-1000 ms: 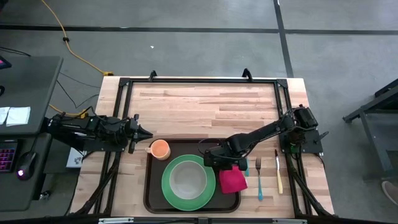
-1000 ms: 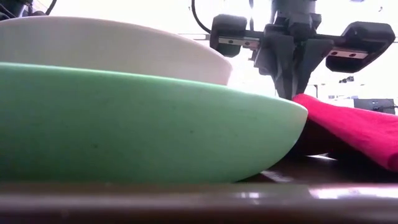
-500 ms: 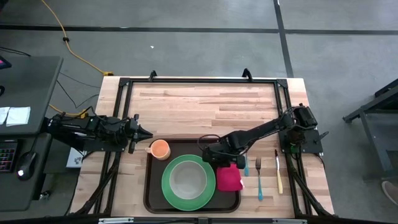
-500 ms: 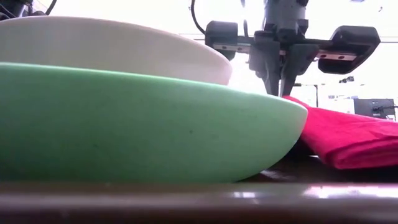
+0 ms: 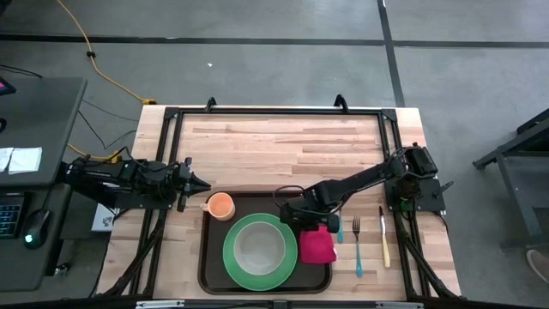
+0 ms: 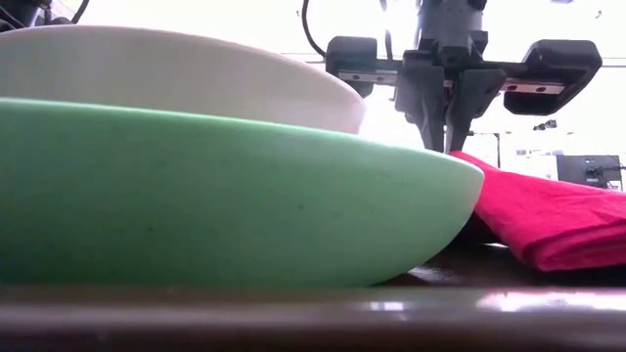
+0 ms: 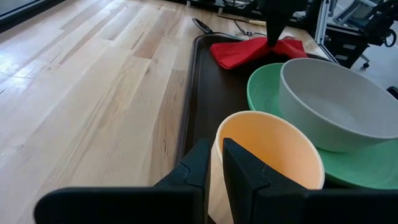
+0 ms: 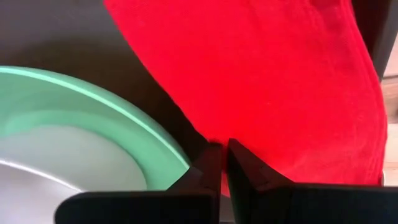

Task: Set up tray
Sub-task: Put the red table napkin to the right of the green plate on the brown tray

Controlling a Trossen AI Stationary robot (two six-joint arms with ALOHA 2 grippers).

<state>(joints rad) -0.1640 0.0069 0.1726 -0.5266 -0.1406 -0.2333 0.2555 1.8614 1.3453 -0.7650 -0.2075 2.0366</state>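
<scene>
Sitting on the pale wooden counter [image 5: 283, 142] is the big dark brown plastic tray [image 5: 208, 257] with rounded corners. The left tool [image 7: 214, 163] is beside a round orange cup [image 7: 273, 149]. The right tool [image 8: 220, 163], pressed together, touches a soft red cloth [image 8: 267, 81] beside the smooth green plate [image 5: 232, 253] and white bowl [image 7: 336, 102].

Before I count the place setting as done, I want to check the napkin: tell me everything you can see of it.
The napkin is bright red cloth, folded into a rough rectangle with soft creases. It is partly lifted, sloping up to the right gripper, over the right part of the brown tray, close beside the green plate; whether the two touch cannot be told. The right gripper stands over the napkin's far edge, fingers shut, their tips at the cloth. They pinch the fabric.
</scene>
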